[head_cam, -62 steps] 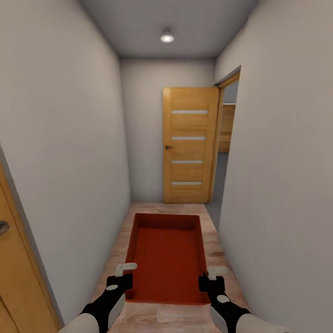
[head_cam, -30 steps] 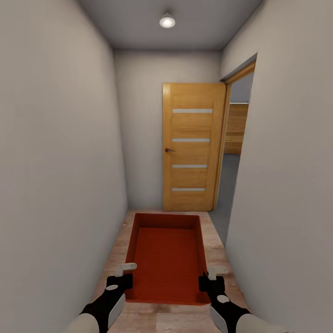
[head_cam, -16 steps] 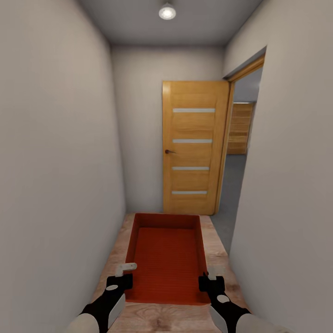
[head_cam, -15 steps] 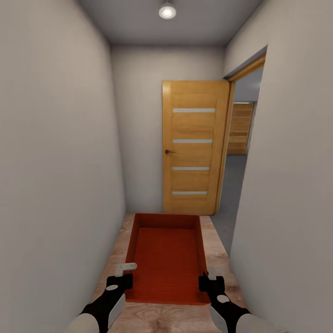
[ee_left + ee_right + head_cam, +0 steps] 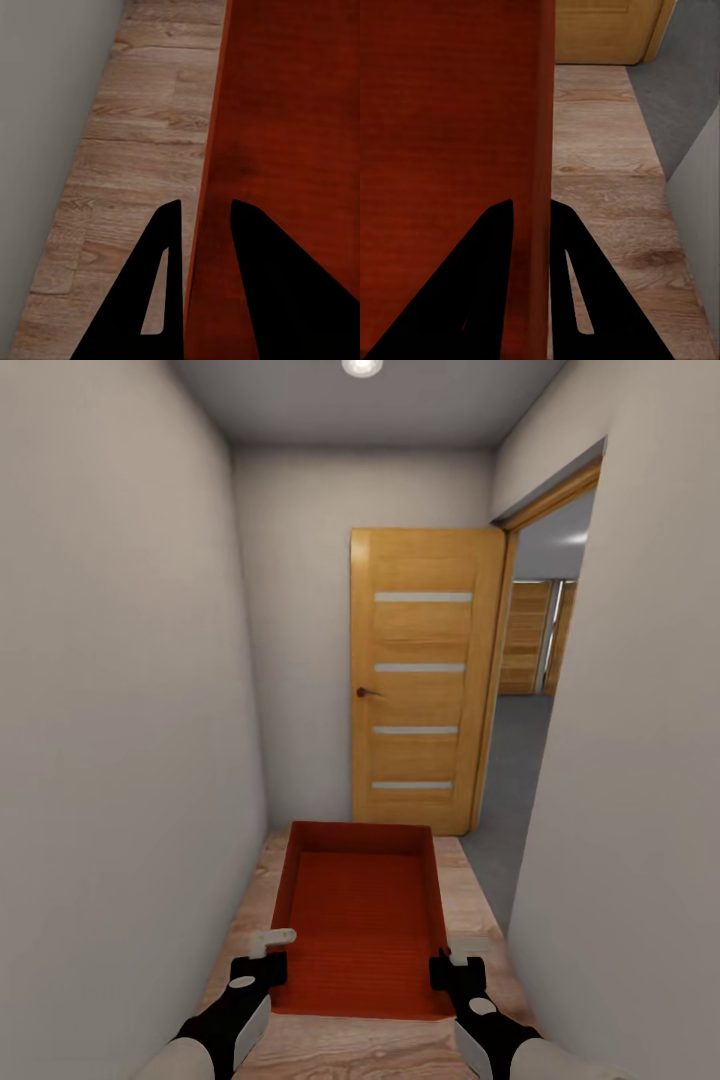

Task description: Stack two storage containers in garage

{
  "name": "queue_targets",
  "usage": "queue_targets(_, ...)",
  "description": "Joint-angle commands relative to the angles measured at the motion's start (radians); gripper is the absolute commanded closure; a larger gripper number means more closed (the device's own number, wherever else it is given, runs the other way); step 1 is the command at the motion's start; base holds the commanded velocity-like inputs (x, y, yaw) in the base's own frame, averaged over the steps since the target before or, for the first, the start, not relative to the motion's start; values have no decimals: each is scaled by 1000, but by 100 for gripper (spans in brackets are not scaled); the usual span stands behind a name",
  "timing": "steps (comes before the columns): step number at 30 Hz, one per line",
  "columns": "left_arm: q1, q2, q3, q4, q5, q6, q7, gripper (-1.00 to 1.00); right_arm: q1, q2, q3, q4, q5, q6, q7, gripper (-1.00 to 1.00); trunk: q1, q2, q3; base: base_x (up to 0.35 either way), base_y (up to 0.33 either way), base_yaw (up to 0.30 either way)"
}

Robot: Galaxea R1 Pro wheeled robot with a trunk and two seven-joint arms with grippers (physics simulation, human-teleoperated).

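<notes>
— Head view first: what are we carrying?

— An orange-red, shallow rectangular plastic bin [image 5: 362,920], lidless, with thin plain walls and a finely ribbed bottom. We hold it level in front of us, above the light wood plank floor [image 5: 470,905] of a narrow grey-walled corridor.

— Which way does it point?

— Its long axis runs straight away from us, towards the half-open honey-coloured wooden door [image 5: 420,678] with four pale glass strips; grey floor shows beyond the doorway beside it.

— And our grip?

— Our left gripper [image 5: 266,952] pinches the left wall near the close corner, one finger on each side. Our right gripper [image 5: 452,954] clamps the right wall likewise, fingers narrow around the thin wall.
</notes>
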Motion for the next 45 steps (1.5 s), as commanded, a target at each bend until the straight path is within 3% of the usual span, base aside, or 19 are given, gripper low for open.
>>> queue_targets(1, -1, 32, 45, -4, -18, -45, 12, 100, 0, 0, -51, 1, -6, -1, 1, 100, 1, -1, -2, 322, 0, 0)
queue_targets(30, -1, 32, 45, -3, -18, -45, 12, 100, 0, 0, -51, 1, -6, -1, 0, 100, 1, -1, -2, 322, 0, 0)
queue_targets(45, -2, 31, 46, -4, -17, -45, 12, 100, 0, 0, -51, 1, -6, -2, 0, 100, 1, -1, -2, 38, 0, -103)
